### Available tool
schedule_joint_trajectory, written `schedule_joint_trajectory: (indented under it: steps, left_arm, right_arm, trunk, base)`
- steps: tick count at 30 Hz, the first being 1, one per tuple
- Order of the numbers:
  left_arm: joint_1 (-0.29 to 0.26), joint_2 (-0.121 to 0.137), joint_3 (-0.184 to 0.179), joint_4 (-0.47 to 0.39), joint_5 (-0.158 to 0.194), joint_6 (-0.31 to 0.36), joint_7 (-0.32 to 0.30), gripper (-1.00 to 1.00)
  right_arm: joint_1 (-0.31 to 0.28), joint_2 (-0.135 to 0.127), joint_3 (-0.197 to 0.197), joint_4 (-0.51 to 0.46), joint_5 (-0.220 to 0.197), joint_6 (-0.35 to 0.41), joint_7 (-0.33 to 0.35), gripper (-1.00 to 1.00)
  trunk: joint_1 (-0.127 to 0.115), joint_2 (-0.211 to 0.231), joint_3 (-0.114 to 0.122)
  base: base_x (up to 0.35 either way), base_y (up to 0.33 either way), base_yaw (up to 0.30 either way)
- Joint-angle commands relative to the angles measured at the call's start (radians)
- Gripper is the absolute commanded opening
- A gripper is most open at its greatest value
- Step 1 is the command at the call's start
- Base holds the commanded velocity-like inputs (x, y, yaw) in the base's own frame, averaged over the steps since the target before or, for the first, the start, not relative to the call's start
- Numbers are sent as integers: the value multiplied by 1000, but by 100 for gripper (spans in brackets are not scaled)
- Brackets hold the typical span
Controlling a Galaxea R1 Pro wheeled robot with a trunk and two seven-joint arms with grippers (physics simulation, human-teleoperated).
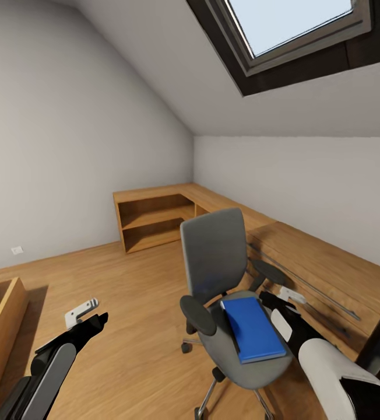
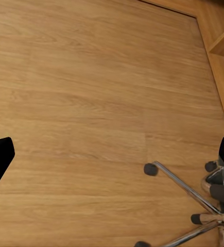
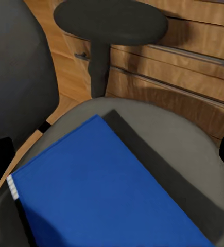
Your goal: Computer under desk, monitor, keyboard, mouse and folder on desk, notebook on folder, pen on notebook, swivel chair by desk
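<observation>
The swivel chair (image 1: 228,291) stands in front of the right gripper (image 1: 280,303), close beside the long wooden desk (image 1: 318,262) that runs on past it, and on its grey seat lies the blue folder (image 1: 253,328), flat and unheld. That's the whole story here: the folder sits just below and a touch inboard of the right gripper, between the chair's 2 armrests, with its long axis running from the backrest out toward the seat's front edge, roughly along the arm's own reach. In the right wrist view the folder (image 3: 106,190) lies right under the camera, with 1 armrest (image 3: 112,20) and the desk's drawer fronts beyond it. Both dark fingertips sit out at the frame's far edges, so the right jaws stand wide with nothing between them. The left gripper (image 1: 88,318) hangs well away on the other side of the chair, over bare floor (image 2: 91,103), its fingers spread too and empty, with just the chair's chrome legs and castors (image 2: 151,169) nearby. By my read the right arm is far nearer, and the pick needs a short drop onto the folder's near edge
</observation>
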Motion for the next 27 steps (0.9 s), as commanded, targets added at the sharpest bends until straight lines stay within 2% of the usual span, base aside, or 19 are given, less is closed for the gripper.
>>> schedule_joint_trajectory:
  steps: [1, 8, 22, 23, 24, 26, 27]
  left_arm:
    - [-1, 1, -2, -1, 10, 0, 10, 100]
    - [-1, 1, -2, -1, 10, 0, 10, 100]
    - [-1, 1, -2, -1, 9, -1, 10, 100]
    - [-1, 1, -2, -1, 9, 0, 10, 100]
    - [-1, 1, -2, -1, 9, 0, 10, 100]
    - [-1, 1, -2, -1, 9, 0, 10, 100]
    - [-1, 1, -2, -1, 9, -1, 10, 100]
  right_arm:
    - [-2, 0, 2, 3, -5, -3, -3, 100]
    - [-6, 1, 2, 13, 17, -13, -3, 100]
    - [-6, -14, -6, -21, 8, 15, 1, 100]
    - [-6, -19, -8, -28, 8, 30, 10, 100]
    - [-6, -32, -15, -41, -6, 75, 56, 100]
    - [-6, -53, -28, -47, -37, 118, 118, 100]
    - [-6, -70, -35, -50, -65, 154, 170, 100]
  trunk:
    - [4, -8, -4]
    - [31, -57, -26]
    - [84, -155, -70]
    - [88, -162, -73]
    - [92, -169, -76]
    - [100, -183, -83]
    - [104, -190, -86]
  base:
    - [0, 0, 0]
    - [0, 0, 0]
    - [0, 0, 0]
    - [0, 0, 0]
    - [0, 0, 0]
    - [0, 0, 0]
    - [0, 0, 0]
